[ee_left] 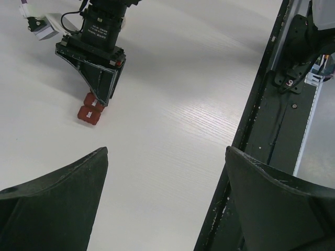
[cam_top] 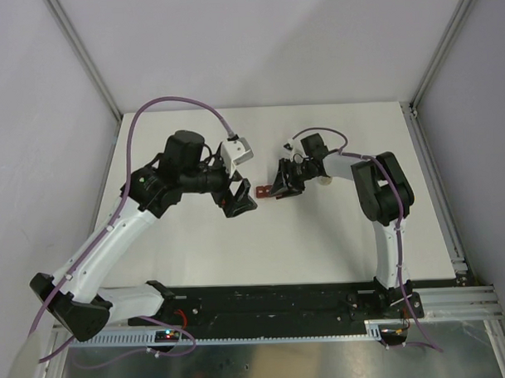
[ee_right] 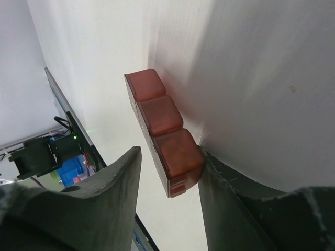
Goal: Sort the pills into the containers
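The dark red strip of three containers [cam_top: 265, 190] lies on the white table at its middle. It also shows in the left wrist view [ee_left: 91, 110] and the right wrist view [ee_right: 162, 125]. My right gripper [cam_top: 279, 190] is open and straddles one end of the strip [ee_right: 170, 157]. One finger [ee_right: 220, 188] touches the strip's side. The other finger [ee_right: 118, 183] stands a small gap away. My left gripper [cam_top: 239, 204] is open and empty [ee_left: 166, 151], hovering just left of the strip. No pills show. The compartments' insides are hidden.
A black rail [cam_top: 281, 300] runs along the table's near edge and shows in the left wrist view [ee_left: 272, 130]. A small pale tan piece [cam_top: 286, 145] lies behind the right gripper. Grey walls close in the left, back and right sides.
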{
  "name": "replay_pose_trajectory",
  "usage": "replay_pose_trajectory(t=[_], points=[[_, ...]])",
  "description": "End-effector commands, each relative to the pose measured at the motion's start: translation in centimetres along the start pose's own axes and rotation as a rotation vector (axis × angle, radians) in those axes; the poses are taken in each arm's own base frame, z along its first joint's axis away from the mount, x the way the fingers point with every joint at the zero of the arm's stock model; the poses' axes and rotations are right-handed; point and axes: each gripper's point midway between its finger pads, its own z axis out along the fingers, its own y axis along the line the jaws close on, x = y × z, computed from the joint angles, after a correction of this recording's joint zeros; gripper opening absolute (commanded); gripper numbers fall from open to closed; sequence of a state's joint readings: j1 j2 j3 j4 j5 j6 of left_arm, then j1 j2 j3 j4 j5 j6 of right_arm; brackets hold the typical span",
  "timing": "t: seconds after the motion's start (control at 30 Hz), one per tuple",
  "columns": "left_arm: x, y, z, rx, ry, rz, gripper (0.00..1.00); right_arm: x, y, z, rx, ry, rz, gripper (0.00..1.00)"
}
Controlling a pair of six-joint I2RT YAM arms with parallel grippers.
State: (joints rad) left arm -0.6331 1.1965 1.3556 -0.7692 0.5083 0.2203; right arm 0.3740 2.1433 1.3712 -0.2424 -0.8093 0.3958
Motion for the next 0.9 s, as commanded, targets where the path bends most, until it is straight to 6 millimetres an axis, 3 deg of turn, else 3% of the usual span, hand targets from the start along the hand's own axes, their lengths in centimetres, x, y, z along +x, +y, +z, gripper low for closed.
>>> replay_pose_trajectory(t=[0.0,0.87], points=[[-1.1,-0.3,-0.7,0.01,-0.05,0.041,0.96,-0.2,-0.6,-0.5,0.035,-0.006,-0.015,0.51],[-0.2,-0.1,-0.5,-0.003,-0.03,0.042,0.97,-1.3,-1.5,-3.1,0.185,-0.026,-0.067,0.61]])
